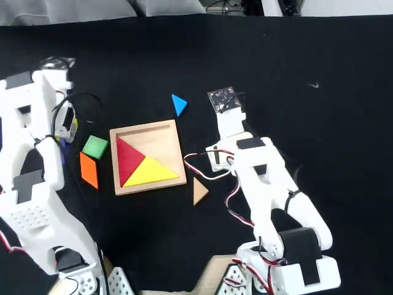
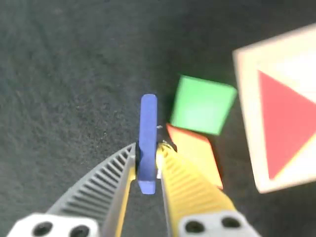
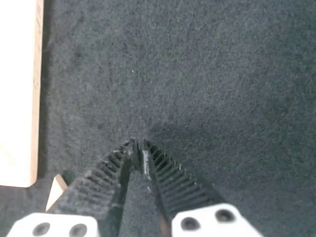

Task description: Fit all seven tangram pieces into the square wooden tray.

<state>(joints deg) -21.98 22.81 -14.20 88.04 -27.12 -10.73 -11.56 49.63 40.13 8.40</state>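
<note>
The square wooden tray [image 1: 166, 132] lies mid-table with a red triangle [image 1: 128, 158] and a yellow triangle [image 1: 150, 172] inside. Left of it lie a green square [image 1: 95, 146] and an orange parallelogram [image 1: 89, 169]. My left gripper [image 2: 147, 148] hangs above the cloth beside those two, shut on a dark blue piece [image 2: 148, 113] held on edge. A light blue triangle [image 1: 178, 104] lies behind the tray, and a tan triangle [image 1: 199, 190] sits off its near right corner. My right gripper [image 3: 137, 147] is shut on nothing, low over the cloth right of the tray [image 3: 19, 98].
Black cloth covers the table. The left arm's white body [image 1: 31, 184] stands along the left edge, and the right arm's base [image 1: 295, 258] sits at the front right. Red and white cables [image 1: 212, 172] loop next to the tan triangle.
</note>
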